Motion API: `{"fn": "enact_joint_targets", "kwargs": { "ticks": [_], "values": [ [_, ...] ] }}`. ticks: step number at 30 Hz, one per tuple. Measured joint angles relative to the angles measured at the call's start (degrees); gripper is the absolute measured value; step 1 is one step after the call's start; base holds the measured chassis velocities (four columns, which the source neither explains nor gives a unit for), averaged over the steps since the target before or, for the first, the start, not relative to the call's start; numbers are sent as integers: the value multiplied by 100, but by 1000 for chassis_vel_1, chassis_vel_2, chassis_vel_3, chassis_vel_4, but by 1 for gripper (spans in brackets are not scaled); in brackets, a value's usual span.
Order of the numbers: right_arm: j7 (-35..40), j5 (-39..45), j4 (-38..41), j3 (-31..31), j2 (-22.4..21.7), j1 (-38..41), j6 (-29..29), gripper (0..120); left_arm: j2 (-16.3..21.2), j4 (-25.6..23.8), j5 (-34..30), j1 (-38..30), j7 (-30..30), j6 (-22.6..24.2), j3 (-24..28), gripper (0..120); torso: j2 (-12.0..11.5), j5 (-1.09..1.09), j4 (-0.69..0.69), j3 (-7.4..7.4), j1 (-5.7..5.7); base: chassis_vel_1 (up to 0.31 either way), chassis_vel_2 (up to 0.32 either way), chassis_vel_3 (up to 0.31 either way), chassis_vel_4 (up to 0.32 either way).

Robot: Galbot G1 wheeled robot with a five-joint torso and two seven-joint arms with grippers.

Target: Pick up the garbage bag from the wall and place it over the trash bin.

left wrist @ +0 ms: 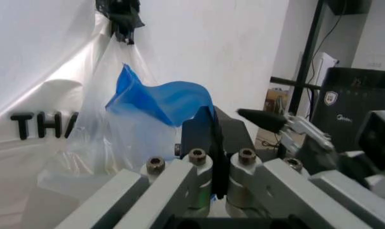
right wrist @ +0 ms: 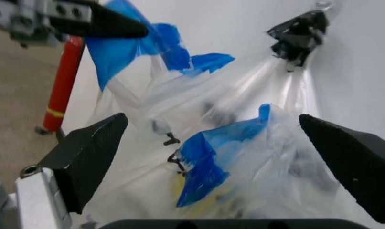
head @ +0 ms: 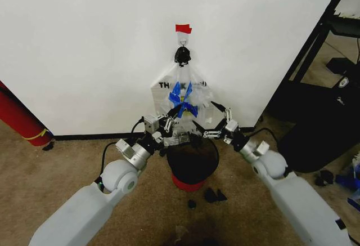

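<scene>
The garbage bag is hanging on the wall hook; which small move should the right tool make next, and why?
Probably it should ease forward and close on the nearer blue patch. The right tool is open just in front of the garbage bag, its fingers either side of that patch without touching it. The left tool is shut on another blue patch, and the trash bin waits below.

The thin translucent plastic garbage bag with blue patches hangs from a small hook on the plain white wall, just below a red tape strip. The small round dark trash bin stands on the carpeted floor beneath the bag. The left gripper is at the bag's left side, the right gripper at its right, both above the bin's rim.
</scene>
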Motion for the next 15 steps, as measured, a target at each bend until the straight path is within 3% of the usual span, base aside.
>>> {"fn": "enact_joint_targets", "kwargs": {
  "ticks": [9,15],
  "values": [
    [-29,-1286,-535,-166,266,616,57,100,6,41,33,46,4,-26,-8,0,0,0,0,0,0,0,0,0,0],
    [-264,-2369,-835,-78,411,903,191,89,43,64,41,79,6,-57,-38,0,0,0,0,0,0,0,0,0,0]
  ]
}}
